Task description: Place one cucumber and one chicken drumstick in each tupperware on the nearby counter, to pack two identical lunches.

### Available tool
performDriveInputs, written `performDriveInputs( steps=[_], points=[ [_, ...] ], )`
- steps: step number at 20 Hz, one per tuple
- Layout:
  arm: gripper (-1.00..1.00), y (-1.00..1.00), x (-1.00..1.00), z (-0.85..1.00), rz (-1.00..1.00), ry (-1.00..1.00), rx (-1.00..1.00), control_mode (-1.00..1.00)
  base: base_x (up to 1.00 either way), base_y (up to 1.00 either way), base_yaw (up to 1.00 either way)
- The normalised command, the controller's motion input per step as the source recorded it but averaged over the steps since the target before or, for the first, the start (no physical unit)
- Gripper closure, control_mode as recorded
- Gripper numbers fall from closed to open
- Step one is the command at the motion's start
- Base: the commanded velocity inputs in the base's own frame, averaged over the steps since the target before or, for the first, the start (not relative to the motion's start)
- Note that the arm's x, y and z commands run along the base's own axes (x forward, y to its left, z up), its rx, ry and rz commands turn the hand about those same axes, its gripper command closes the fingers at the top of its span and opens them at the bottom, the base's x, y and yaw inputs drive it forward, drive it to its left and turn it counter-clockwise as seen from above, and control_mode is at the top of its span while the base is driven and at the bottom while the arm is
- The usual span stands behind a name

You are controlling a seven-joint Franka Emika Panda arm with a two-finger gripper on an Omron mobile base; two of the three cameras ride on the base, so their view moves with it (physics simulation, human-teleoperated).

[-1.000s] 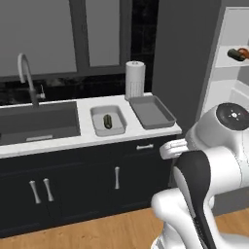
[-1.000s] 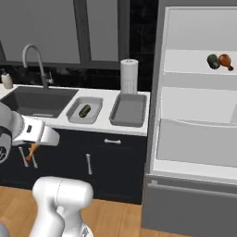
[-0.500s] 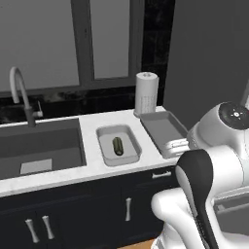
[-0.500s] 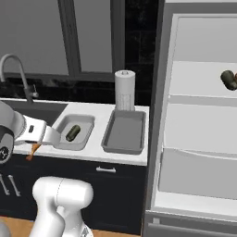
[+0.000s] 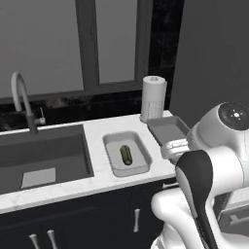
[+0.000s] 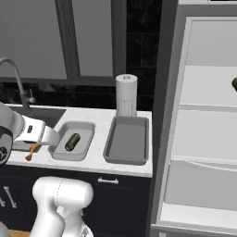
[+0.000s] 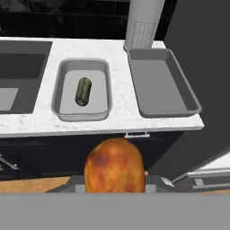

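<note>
The hand [image 7: 115,191] was pinching a glossy, browned chicken drumstick [image 7: 115,167]. Ahead of it on the white marbled tabletop [image 7: 119,112] sat two grey tupperware — the smaller round-cornered one [image 7: 82,94] holding a dark green cucumber [image 7: 83,91], the darker tray-like one [image 7: 161,84] further right, beside a paper towel roll [image 7: 143,23].

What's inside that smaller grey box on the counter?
One cucumber lies in the smaller tupperware; the rest of its floor is bare. No drumstick is in it. Nothing covers it.
</note>
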Motion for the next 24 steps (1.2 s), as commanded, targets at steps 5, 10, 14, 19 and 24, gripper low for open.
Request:
performDriveInputs(
  steps=[5, 10, 14, 19, 24],
  points=[
    [1.0, 0.0, 0.0, 0.0, 0.0, 0.0, 0.0, 1.0, 0.56, 0.43, -0.11],
    [1.0, 0.0, 0.0, 0.0, 0.0, 0.0, 0.0, 1.0, 0.29, 0.53, -0.11],
    [1.0, 0.0, 0.0, 0.0, 0.0, 0.0, 0.0, 1.0, 0.85, 0.04, -0.04],
    [1.0, 0.0, 0.0, 0.0, 0.0, 0.0, 0.0, 1.0, 1.0, 0.01, 0.0],
    [1.0, 0.0, 0.0, 0.0, 0.0, 0.0, 0.0, 1.0, 1.0, 0.16, -0.03]
  ],
)
